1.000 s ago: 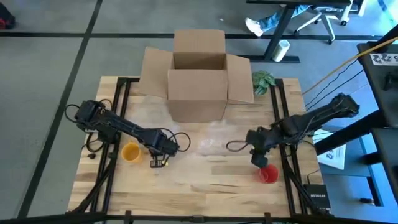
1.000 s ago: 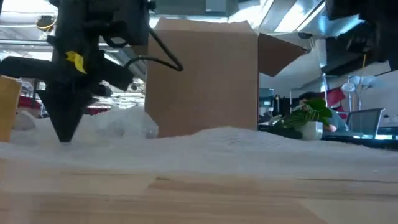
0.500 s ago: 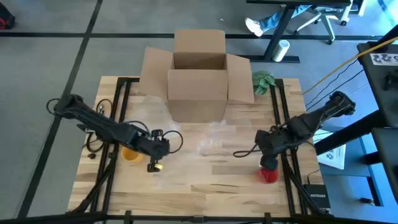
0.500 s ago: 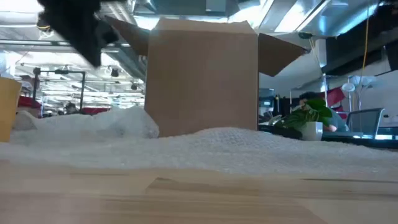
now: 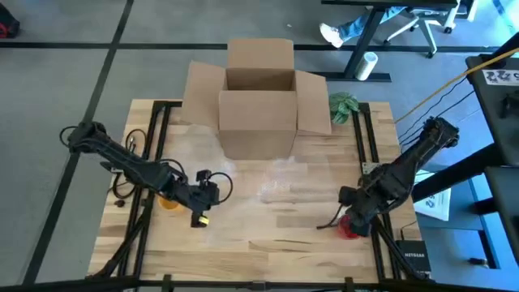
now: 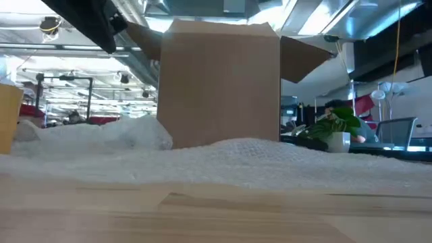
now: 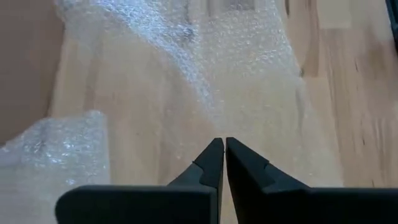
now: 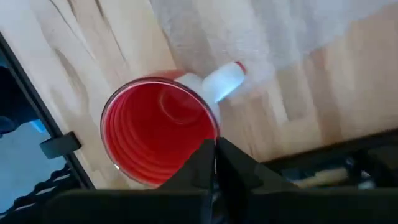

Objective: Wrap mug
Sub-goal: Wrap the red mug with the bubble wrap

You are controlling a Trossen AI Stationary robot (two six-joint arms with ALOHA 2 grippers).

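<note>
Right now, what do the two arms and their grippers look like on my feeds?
Both arms are dark, jointed links with black cables looping beside them. The left gripper has two black, wedge-shaped fingers tapering to points, and a small yellow marking shows near it in the high view. The right gripper has the same black tapered fingers on a dark crossbar.

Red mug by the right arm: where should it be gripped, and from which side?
Judging by the pictures, grip the rim wall of the red mug from above. It stands upright, mouth open upward, with its white handle off to one side; the right gripper hangs above the rim with shut jaws.
</note>
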